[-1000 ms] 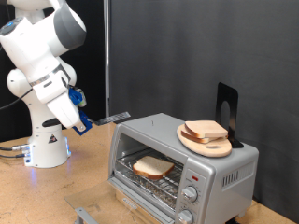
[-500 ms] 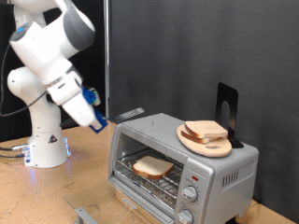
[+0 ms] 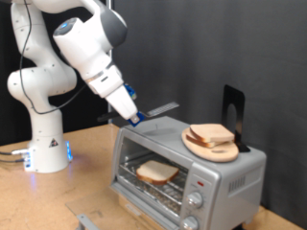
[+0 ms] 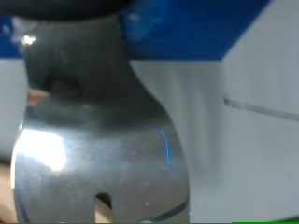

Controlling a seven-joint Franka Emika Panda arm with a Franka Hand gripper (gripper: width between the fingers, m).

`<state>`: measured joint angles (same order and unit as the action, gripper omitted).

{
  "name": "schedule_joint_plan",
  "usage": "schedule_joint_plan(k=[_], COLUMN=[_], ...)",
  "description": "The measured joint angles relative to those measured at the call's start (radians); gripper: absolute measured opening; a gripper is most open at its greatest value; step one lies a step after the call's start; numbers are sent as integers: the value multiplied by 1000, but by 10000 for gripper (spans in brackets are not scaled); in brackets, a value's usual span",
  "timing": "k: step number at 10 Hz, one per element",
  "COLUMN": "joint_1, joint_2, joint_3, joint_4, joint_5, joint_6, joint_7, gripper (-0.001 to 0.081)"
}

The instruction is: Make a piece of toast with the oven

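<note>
In the exterior view, the gripper [image 3: 134, 116] hangs above the boxy silver-grey toaster oven [image 3: 188, 169], clasping a flat metal spatula [image 3: 158, 111]. The pale, brown-crusted piece of toast [image 3: 156, 172] lies below it on the oven's rack. The wrist view fills with the spatula's shiny slotted blade.

The room is evenly lit from above, the black backdrop swallowing light while the white arm [image 3: 82, 57] glows bright. The oven [image 3: 188, 165] top carries a soft sheen. Up close, the wrist view is blurred, with glare patches on a shiny metal slotted blade [image 4: 93, 140].
</note>
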<state>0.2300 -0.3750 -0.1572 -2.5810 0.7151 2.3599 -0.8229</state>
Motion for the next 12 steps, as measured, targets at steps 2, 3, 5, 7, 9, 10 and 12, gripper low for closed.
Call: schedule_joint_plan(k=[2,3,5,7,9,10,12], joint_1=[24,32,38,37,38,38,38], joint_2=[1,3,15,41,66,72,79], joint_3=[64,98,177,246,282,290,294], joint_4=[8,12,16,17,17,17,16], joint_5=[0,-7,-36,-85,-97,-96,-97], joint_6=[11,9,12,42,84,98,100], joint_7=[61,106,249,380,417,418,417], gripper=[389,389,389,389,389,389,389])
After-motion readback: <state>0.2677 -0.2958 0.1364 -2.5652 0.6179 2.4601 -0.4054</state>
